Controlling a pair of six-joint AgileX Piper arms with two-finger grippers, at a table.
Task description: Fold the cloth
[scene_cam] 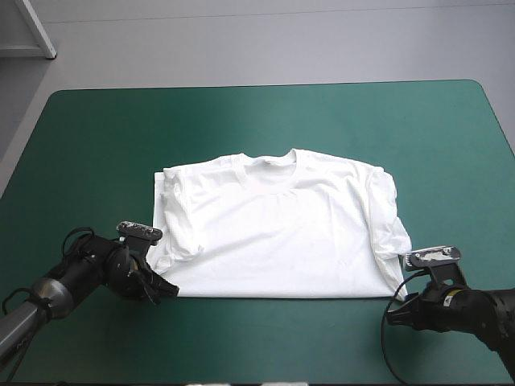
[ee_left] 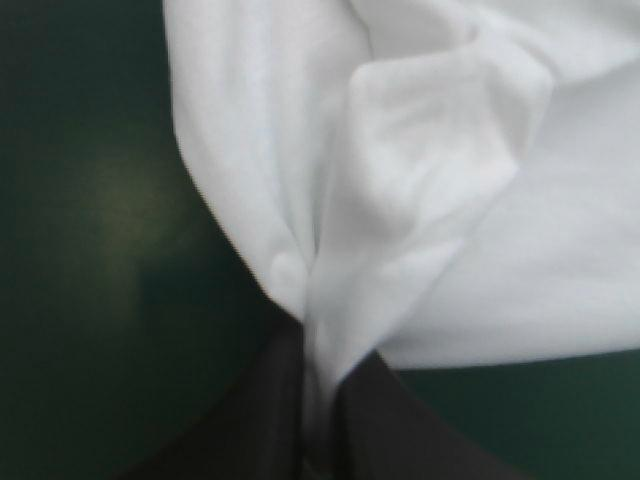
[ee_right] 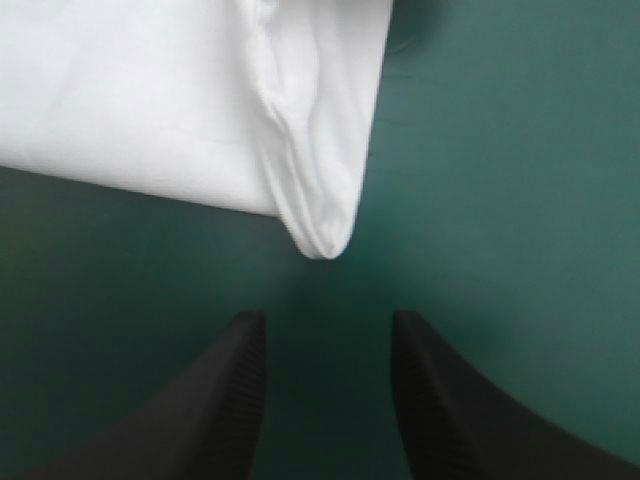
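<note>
High view: teal-green table cover (scene_cam: pixel 257 121) with the white T-shirt (scene_cam: pixel 278 229) spread flat at its middle, collar toward the far edge, both sleeves turned inward, hem toward the near edge. Judged light, soft and limp, the fabric would sag between holds and is best taken at the two hem corners. Left gripper (scene_cam: pixel 165 288) sits at the near-left hem corner; the left wrist view shows its black fingers (ee_left: pixel 420 430) all but together, a pinch of cloth clamped between them. Right gripper (scene_cam: pixel 396 315) lies low by the near-right corner; its fingers (ee_right: pixel 235 400) stand apart, the rounded corner just ahead of the gap, not touching
</note>
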